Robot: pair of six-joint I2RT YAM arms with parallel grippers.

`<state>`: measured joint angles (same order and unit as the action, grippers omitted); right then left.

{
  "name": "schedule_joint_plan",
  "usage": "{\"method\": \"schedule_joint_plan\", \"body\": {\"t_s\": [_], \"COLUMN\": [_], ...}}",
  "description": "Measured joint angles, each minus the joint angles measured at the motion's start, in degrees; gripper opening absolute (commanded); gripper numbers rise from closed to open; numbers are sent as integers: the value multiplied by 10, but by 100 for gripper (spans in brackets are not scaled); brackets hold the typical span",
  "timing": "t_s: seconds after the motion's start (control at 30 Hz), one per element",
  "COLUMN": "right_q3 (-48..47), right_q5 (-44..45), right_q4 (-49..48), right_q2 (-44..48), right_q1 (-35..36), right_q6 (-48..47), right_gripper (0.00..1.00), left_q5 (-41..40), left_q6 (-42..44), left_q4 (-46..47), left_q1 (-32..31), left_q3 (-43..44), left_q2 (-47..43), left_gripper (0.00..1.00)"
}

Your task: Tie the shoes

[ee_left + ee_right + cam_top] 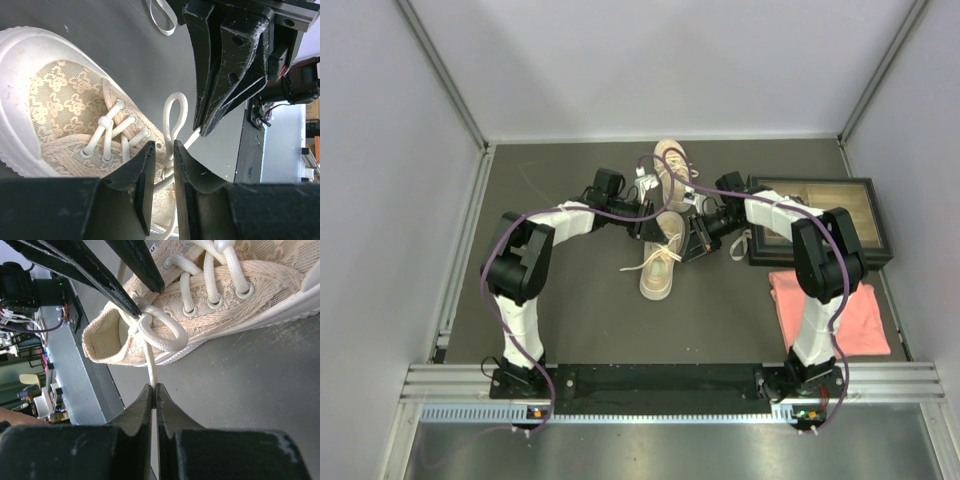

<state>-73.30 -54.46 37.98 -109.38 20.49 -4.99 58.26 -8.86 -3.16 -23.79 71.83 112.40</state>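
Two beige lace-patterned shoes lie mid-table: the near shoe (658, 268) and the far shoe (672, 165). Both grippers meet over the near shoe's (65, 100) laces. My left gripper (164, 145) has its jaws narrowly apart, closed round the base of a white lace loop (175, 117) that stands up between its fingertips. My right gripper (153, 386) is shut on a single white lace strand (148, 360), which runs taut from the knot (142, 320) by the shoe's collar to its jaws. In the top view the left gripper (655, 222) and right gripper (692, 234) sit close together.
A black-framed tray (820, 215) rests at the right, with a pink cloth (830, 310) in front of it. A loose lace end (162, 15) lies on the dark mat beyond the shoe. Grey walls enclose the table on three sides.
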Motion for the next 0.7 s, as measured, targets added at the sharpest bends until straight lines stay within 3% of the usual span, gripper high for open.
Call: {"method": "schedule_joint_plan", "body": {"t_s": [0.17, 0.33, 0.7], "right_q3": [0, 0, 0], "right_q5": [0, 0, 0], "right_q4": [0, 0, 0], "right_q2": [0, 0, 0], "right_q1": [0, 0, 0], "right_q6": [0, 0, 0], "right_gripper": [0, 0, 0], "left_q5": [6, 9, 9], "left_q6": [0, 1, -33], "left_q4": [-1, -4, 30], "left_q1": [-3, -4, -2], "left_q3": [0, 0, 0], "left_q2": [0, 0, 0], "left_gripper": [23, 0, 0]}}
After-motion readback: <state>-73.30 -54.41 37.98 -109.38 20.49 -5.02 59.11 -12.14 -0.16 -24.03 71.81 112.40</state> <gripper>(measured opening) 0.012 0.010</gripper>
